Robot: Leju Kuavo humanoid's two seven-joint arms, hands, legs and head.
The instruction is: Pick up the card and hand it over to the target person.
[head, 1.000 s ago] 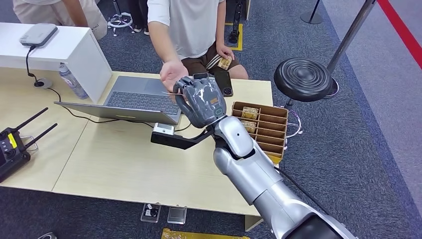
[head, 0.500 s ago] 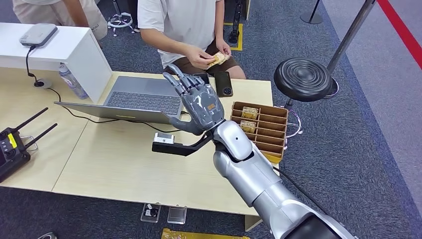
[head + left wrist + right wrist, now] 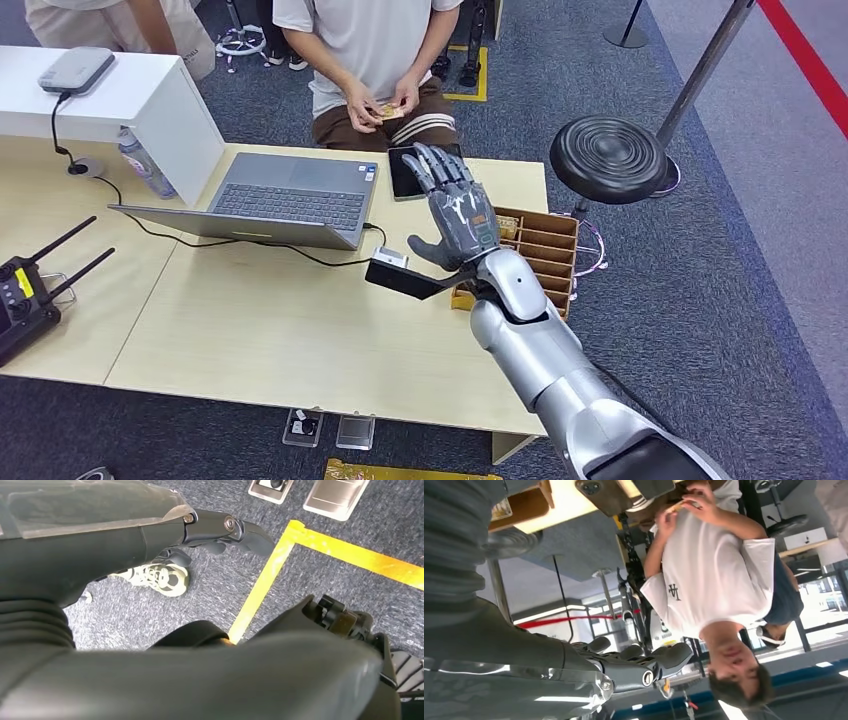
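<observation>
Card [image 3: 388,111], small tan rectangle, sits pinched in the seated person's [image 3: 370,40] hands, head cropped in our head view, w/ right hand [image 3: 455,213] empty, fingers spread over the slotted cardboard tray [image 3: 545,262]; left wrist view: left hand [image 3: 220,529] dark, blurry, grip we can't tell; right wrist view: fingers [image 3: 644,662] loosely apart.

from my remote station i can read almost nothing here: a small dark emblem on the person's white shirt [image 3: 672,592] stays illegible, as do the printing on the card [image 3: 390,112] and the laptop [image 3: 290,200] sticker.
</observation>
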